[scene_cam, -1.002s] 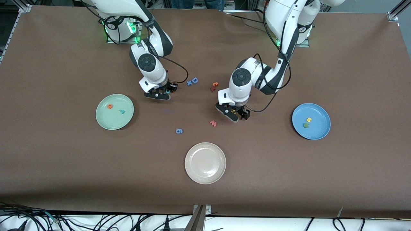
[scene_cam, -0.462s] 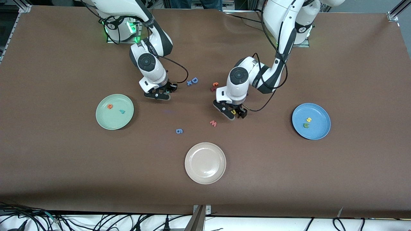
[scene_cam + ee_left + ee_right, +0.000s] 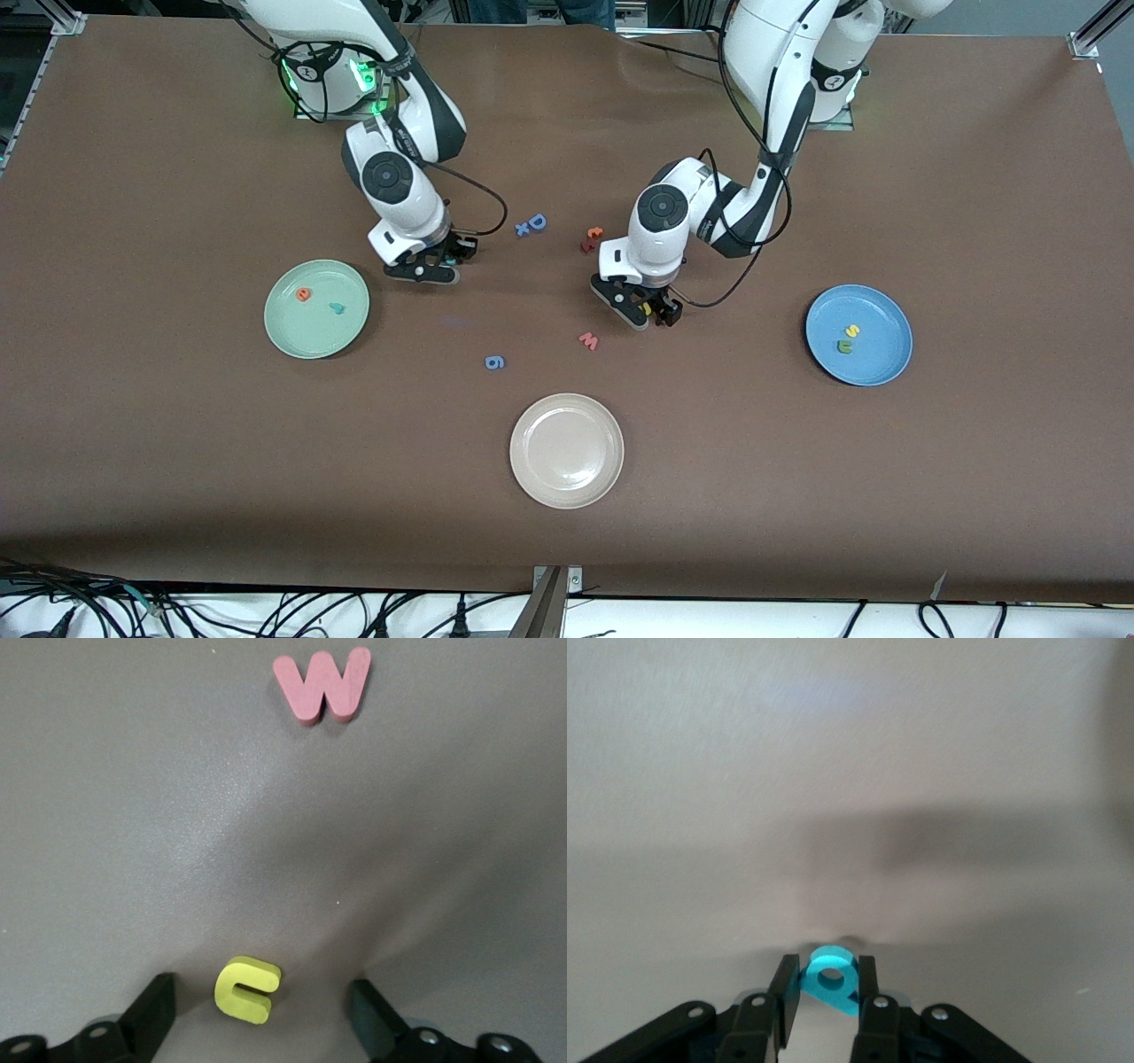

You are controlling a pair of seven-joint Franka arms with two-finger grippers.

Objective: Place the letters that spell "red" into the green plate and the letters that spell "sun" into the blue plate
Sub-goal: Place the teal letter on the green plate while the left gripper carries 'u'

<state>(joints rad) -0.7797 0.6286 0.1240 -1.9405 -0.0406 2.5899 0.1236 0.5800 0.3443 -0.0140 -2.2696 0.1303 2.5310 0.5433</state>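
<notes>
While the teal "d" (image 3: 830, 978) is pinched in the right gripper (image 3: 440, 263) near the green plate (image 3: 316, 341), the left gripper (image 3: 648, 311), spread, should be centred over the surface-bound yellow "u" (image 3: 247, 989) before being closed.

The tabletop (image 3: 177, 461) is covered in a matt brown sheet, finely grained and slightly rippled. The yellow "u" (image 3: 247, 989), teal "d" (image 3: 831, 979) and salmon "w" (image 3: 322, 684) look like thick matt foam with soft edges. The beige-white plate (image 3: 566, 450) has a smooth satin sheen; the arms' white shells look like glossy plastic.
</notes>
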